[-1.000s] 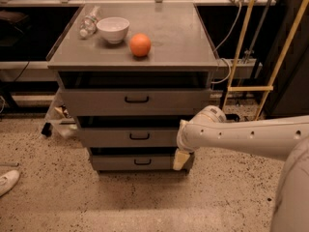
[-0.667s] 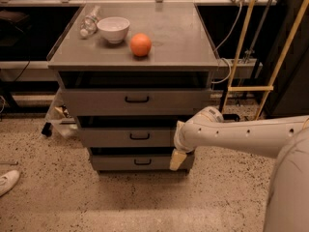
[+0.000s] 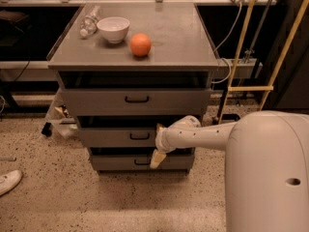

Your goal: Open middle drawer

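A grey metal cabinet [image 3: 133,50] has three drawers stacked. The middle drawer [image 3: 108,137] has a low flat front with a small black loop handle [image 3: 139,136]; its front stands level with the other fronts. The top drawer [image 3: 96,101] is taller, and the bottom drawer [image 3: 113,163] has the narrowest front. My gripper [image 3: 158,144], on the white arm [image 3: 203,135] reaching in from the right, hangs in front of the middle drawer's front just right of the handle. Its cream tip reaches down over the bottom drawer's front.
On the cabinet top stand a white bowl [image 3: 113,29], an orange [image 3: 140,44] and a clear plastic bottle [image 3: 88,21]. Yellow poles [image 3: 240,57] and cables stand to the right, a white shoe [image 3: 8,181] lies on the speckled floor at left, and clutter [image 3: 60,117] sits beside the cabinet.
My arm has swung left across the drawer fronts, bringing the gripper closer to the middle drawer's handle. The drawers have not moved.
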Tool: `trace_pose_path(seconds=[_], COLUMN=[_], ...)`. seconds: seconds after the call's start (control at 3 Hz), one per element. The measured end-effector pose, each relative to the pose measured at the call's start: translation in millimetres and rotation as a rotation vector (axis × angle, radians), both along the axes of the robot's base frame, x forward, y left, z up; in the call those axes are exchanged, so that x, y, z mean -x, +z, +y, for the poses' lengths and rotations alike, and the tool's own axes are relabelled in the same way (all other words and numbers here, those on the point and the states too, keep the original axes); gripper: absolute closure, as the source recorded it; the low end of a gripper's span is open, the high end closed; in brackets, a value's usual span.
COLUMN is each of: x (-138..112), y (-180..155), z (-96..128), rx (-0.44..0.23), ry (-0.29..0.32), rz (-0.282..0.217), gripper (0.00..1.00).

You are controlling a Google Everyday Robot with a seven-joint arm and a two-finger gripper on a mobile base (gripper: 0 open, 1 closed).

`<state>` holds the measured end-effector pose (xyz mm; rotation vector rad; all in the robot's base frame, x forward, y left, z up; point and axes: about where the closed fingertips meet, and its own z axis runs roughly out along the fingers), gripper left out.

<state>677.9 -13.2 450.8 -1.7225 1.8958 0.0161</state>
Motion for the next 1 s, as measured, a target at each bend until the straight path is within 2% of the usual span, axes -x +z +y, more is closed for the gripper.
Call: trace_pose_path(seconds=[0.33,0.67,1.0], x=[0,-17,-27], y=[0,-37,-51], z=[0,-8,-14], rx=[0.0,-0.014,-0.022], ry=[0.0,-0.059,-0.096], rz=[0.0,0.044,0.06], gripper=[0.0,0.0,0.0])
